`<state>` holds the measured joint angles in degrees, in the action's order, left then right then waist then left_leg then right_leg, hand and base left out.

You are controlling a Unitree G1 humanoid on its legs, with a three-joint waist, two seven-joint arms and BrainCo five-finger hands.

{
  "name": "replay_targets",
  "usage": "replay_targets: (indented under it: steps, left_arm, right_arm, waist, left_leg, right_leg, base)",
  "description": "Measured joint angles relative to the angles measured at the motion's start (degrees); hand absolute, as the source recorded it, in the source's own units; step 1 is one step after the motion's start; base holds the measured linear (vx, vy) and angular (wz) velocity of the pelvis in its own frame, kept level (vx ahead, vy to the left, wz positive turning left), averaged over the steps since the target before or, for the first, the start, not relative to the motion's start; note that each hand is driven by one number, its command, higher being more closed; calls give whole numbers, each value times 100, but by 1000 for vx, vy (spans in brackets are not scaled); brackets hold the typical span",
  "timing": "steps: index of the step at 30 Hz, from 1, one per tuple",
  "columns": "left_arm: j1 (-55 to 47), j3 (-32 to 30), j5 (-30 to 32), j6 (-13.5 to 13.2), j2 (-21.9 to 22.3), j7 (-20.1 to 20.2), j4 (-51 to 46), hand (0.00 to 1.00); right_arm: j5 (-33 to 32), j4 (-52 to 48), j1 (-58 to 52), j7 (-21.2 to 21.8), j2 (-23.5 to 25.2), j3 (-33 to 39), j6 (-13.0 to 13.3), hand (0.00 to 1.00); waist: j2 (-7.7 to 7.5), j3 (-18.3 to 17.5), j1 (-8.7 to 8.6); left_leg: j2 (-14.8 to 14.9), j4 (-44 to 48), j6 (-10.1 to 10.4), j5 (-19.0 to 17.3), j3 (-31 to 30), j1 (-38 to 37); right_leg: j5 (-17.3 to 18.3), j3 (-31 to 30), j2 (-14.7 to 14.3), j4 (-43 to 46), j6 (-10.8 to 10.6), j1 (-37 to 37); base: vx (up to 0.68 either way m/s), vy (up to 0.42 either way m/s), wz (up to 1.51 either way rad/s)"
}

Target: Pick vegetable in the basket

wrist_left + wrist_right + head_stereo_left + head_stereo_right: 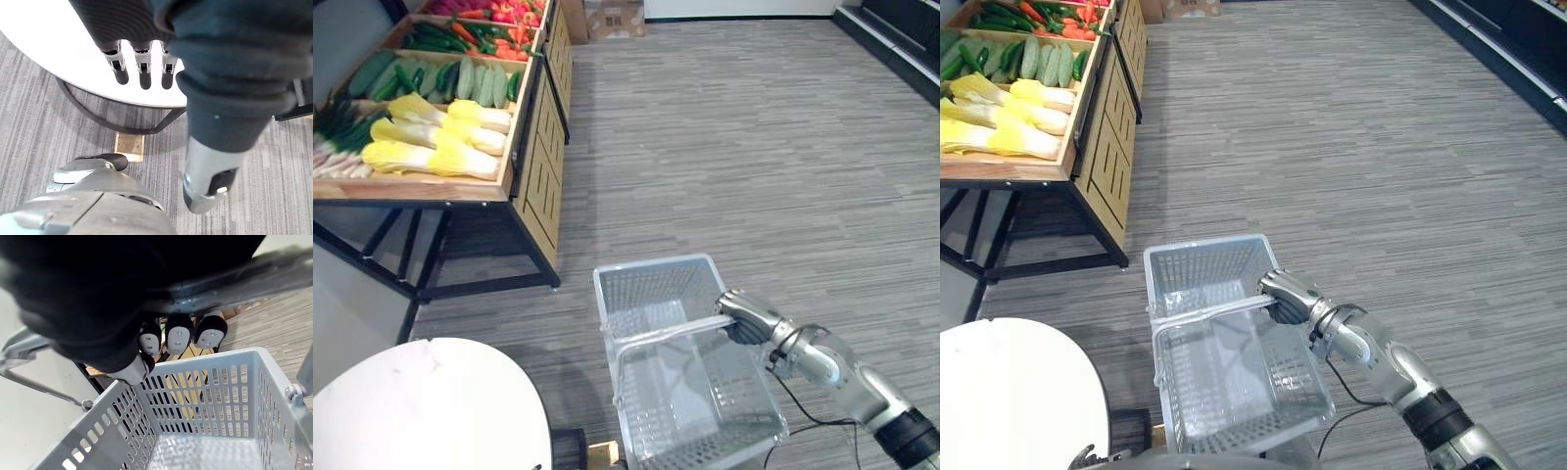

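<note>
carrying the empty basket by its handle, right hand clenched round it. dangling the left hand slack by the white surface. haven't picked anything yet, veg well apart on the stall. gotta walk closer next, probably.

The scene is lit brightly and evenly from overhead. A soft shadow is cast on the grey floor beneath the wooden vegetable stand, and a fainter one is laid beside the basket. Pale glare is seen on the basket's glossy bottom. In the right wrist view the right robot hand is rendered dark against a bright background.
</note>
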<state>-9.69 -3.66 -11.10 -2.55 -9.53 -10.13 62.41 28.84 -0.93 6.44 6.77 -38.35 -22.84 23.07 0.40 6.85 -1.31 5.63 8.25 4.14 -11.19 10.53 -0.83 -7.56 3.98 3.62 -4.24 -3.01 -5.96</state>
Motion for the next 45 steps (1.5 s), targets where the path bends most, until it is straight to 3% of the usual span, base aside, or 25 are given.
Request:
replay_targets:
  steps: [7,13,16,18,20,21,22,23,24,25,28,30,31,32,33,34,35,36,38,40,41,42,43,44,45]
  left_arm:
    - [-132,2,95,-5,45,-72,-26,0]
    - [-156,166,119,-13,33,-75,-30,0]
    - [-176,162,117,-12,18,-92,-39,0]
    - [-229,162,118,-7,22,-96,-42,0]
    - [-351,152,128,-8,34,-97,-40,0]
    - [-431,121,173,-10,-20,-90,-35,0]
    - [-431,111,232,0,-25,-87,-32,0]
    - [-454,114,256,5,-2,-82,-29,0]
    - [-485,106,264,4,26,-79,-33,0]
    - [-519,107,281,2,42,-71,-41,0]
    - [-690,83,353,-4,96,4,-91,0]
    - [-839,-40,473,2,143,45,-92,0]
    - [-920,-124,506,7,209,47,-88,0]
    - [-1037,-126,506,-4,297,51,-73,0]
    - [-1110,-131,505,-25,334,48,-101,0]
    - [-1148,-149,509,-33,328,45,-54,0]
    - [-1226,-158,518,-3,338,53,-34,0]
    - [-1264,-157,521,-3,347,59,-33,0]
    - [-1284,-161,522,7,352,125,-34,0]
    - [-1237,-171,523,25,292,155,-33,0]
    - [-1214,-196,542,12,240,164,-72,0]
    - [-1123,-222,579,11,183,166,-104,0]
    - [-992,-203,600,23,4,172,-123,0]
    - [-968,-138,616,20,-105,174,-226,0]
    - [-858,-15,616,20,-199,187,-345,0]
  right_arm:
    - [-21,26,-759,-59,11,732,11,100]
    - [-12,390,-1016,-256,11,890,-41,100]
    - [-12,420,-1085,-255,103,896,-41,100]
    - [-16,418,-1136,-256,190,896,-37,100]
    - [-20,401,-1138,-256,267,890,-31,100]
    - [-22,374,-1121,-279,326,902,-25,100]
    - [-22,410,-1120,-281,346,905,-38,100]
    - [-22,419,-1153,-280,351,905,-89,100]
    - [-19,419,-1152,-280,366,923,-132,100]
    - [-13,419,-1152,-280,376,954,-139,100]
    - [-8,490,-1022,-303,450,1190,-196,100]
    - [-8,667,-844,-370,477,1186,-246,100]
    - [6,809,-690,-398,481,1176,-281,100]
    - [39,955,-502,-424,454,1165,-296,100]
    - [46,981,-375,-429,447,1162,-304,100]
    - [56,1092,-227,-499,480,1183,-318,100]
    - [60,1249,-211,-506,551,1116,-339,100]
    - [60,1262,-209,-504,554,1074,-338,100]
    - [69,1244,-65,-498,579,928,-300,100]
    - [113,1230,-115,-480,583,890,-265,100]
    - [114,1214,-117,-433,592,883,-263,100]
    - [114,1212,-155,-383,608,886,-269,100]
    - [159,1214,-263,-338,609,876,-283,100]
    - [200,1213,-360,-282,625,850,-284,100]
    - [259,1215,-418,-239,620,825,-282,100]
  waist:
    - [26,-21,13]
    - [8,-99,-23]
    - [13,-113,-3]
    - [87,-108,-2]
    - [272,-101,44]
    - [153,-91,6]
    - [146,-76,20]
    - [109,-61,73]
    - [69,-22,170]
    - [12,30,168]
    - [101,166,183]
    - [144,197,273]
    - [168,206,348]
    - [303,192,464]
    - [422,264,510]
    - [498,448,510]
    - [423,428,648]
    - [397,419,678]
    - [250,356,702]
    - [69,239,670]
    - [-10,207,659]
    - [-141,180,588]
    - [-300,112,470]
    - [-505,12,424]
    - [-516,-126,414]
  left_leg:
    - [-40,-9,-30,-53,-32,-227]
    - [15,-53,-37,-57,-25,-303]
    - [153,64,30,-195,-20,-310]
    - [400,539,39,-495,-24,-131]
    - [660,813,-83,-636,13,-78]
    - [676,1711,-342,-589,-73,226]
    - [717,2264,-534,-481,-129,502]
    - [756,3113,-924,-65,-210,921]
    - [728,3558,-890,441,-319,1170]
    - [670,3708,-838,601,-404,1261]
    - [169,3490,-426,101,-500,1586]
    - [-140,2358,-288,96,-486,1603]
    - [-284,1324,-213,261,-502,1561]
    - [-220,354,-160,478,-632,1553]
    - [-99,105,-51,523,-796,1558]
    - [70,227,119,1020,-1029,1605]
    - [55,424,88,1139,-1075,1591]
    - [35,508,81,1144,-1079,1598]
    - [-97,600,27,1164,-889,1631]
    - [-359,382,-205,1044,-651,1541]
    - [-491,330,-378,937,-544,1470]
    - [-706,383,-551,815,-489,1373]
    - [-987,473,-737,645,-492,1177]
    - [-1171,637,-846,498,-481,1147]
    - [-1295,740,-865,309,-464,1052]
  right_leg:
    - [-30,-41,10,-114,-43,242]
    - [24,76,5,-178,-31,244]
    - [52,220,-81,-44,11,253]
    - [183,274,-248,275,189,189]
    - [483,406,-428,1017,325,-17]
    - [1164,517,-327,1807,388,-264]
    - [1257,529,-312,1936,401,-289]
    - [1308,522,-292,1972,456,-239]
    - [1335,491,-242,1907,496,-74]
    - [1342,485,-215,1846,506,-10]
    - [1345,476,-68,1660,513,146]
    - [1343,452,-64,1388,517,248]
    - [1342,423,-113,1093,517,345]
    - [1325,315,-377,1006,536,399]
    - [1414,233,-493,1411,651,262]
    - [1646,179,-641,1885,645,228]
    - [1810,109,-649,2051,628,238]
    - [1861,67,-639,2078,619,232]
    - [2059,-179,-474,2329,566,-10]
    - [2171,-402,-226,2388,353,-77]
    - [2306,-483,-112,3057,262,-266]
    - [2456,-548,112,4403,116,-506]
    - [2145,-628,353,5773,-199,-592]
    - [1603,-661,494,6116,-311,-564]
    - [1346,-661,650,6306,-323,-587]
  base:
    - [-7,19,-3]
    - [-81,-23,-7]
    - [-53,-41,-5]
    - [-52,-73,-11]
    - [6,-97,-10]
    - [41,-116,9]
    - [43,-168,12]
    - [30,-212,0]
    - [71,-184,2]
    - [89,-132,12]
    - [47,-67,13]
    - [42,-11,-6]
    - [164,-15,-21]
    - [152,-16,-26]
    - [232,42,-20]
    - [191,107,-24]
    - [219,123,-19]
    - [178,120,-36]
    - [175,141,-48]
    - [266,211,-50]
    - [280,192,-21]
    - [275,150,16]
    - [361,163,39]
    - [442,155,29]
    - [332,104,7]
